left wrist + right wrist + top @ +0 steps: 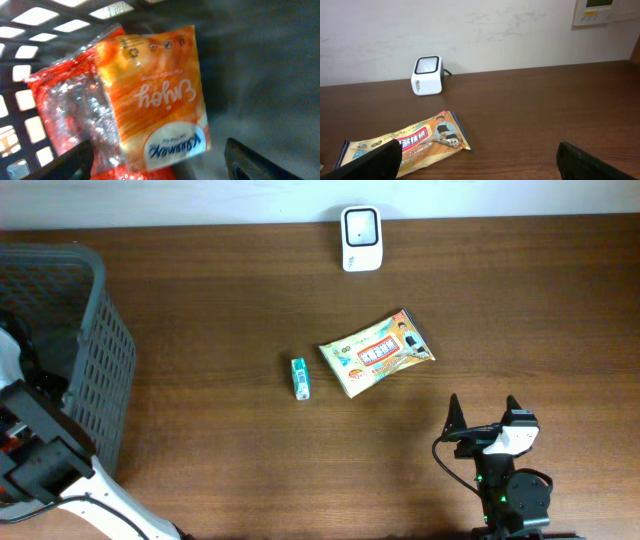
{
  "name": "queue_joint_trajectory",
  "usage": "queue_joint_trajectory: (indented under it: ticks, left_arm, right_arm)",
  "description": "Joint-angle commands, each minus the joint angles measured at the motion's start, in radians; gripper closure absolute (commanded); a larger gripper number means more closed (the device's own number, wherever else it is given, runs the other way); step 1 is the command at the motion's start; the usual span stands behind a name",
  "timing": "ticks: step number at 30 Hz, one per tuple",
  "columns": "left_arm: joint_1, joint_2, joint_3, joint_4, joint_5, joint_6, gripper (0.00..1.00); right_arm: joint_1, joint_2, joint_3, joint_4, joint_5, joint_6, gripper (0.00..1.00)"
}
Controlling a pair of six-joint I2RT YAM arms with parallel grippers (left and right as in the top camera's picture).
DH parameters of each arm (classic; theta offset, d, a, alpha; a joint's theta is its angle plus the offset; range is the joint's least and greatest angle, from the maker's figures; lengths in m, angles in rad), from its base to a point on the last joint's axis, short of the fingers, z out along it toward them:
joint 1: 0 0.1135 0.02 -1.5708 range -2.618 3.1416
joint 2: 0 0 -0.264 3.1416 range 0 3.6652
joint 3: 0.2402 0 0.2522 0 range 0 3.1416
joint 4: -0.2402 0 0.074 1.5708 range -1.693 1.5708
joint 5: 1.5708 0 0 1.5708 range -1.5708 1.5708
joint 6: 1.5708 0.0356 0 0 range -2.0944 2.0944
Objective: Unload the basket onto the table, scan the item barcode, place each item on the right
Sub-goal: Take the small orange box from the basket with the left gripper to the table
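Orange pkt [152, 95] lies in the basket [30, 30], partly over a red mesh bag [65, 110]. Looks light, soft, crinkly film, prob. slippery; I'd pinch it flat across the near short edge. Long axis runs away from the L gripper [157, 150], a bit tilted, w/ print upside down from that side. L gripper's jaws stand wide, holding nothing. R gripper [483, 402] is wide open, empty, well apart from the scanner [360, 237].

Tabletop [200, 300]: dark brown wood, fine grain running lengthwise, faint sheen. Wall [495, 30] behind it: off-white, scuffed and lightly smudged, meeting the tabletop's far edge. Pale control panel [592, 11] mounted on wall, upper right in right wrist view. Light even, shadows soft.
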State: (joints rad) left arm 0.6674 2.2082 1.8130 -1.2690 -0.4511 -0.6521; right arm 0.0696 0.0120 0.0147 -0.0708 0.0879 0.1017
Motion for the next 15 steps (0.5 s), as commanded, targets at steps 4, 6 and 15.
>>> queue_joint_trajectory:
  ticks: [4, 6, 15]
  left_arm:
    - [0.003, 0.010, -0.058, 0.106, -0.014, 0.063, 0.46]
    - [0.003, 0.010, -0.058, 0.136, -0.014, 0.124, 0.69]
    - [-0.095, -0.059, 0.171, -0.022, 0.042, 0.130, 1.00]
  right_arm:
    - [-0.005, -0.006, -0.009, -0.003, 0.002, -0.001, 0.02]
    - [-0.005, -0.006, -0.009, -0.003, 0.002, -0.001, 0.02]
    - [-0.005, -0.006, -0.009, -0.003, 0.002, -0.001, 0.01]
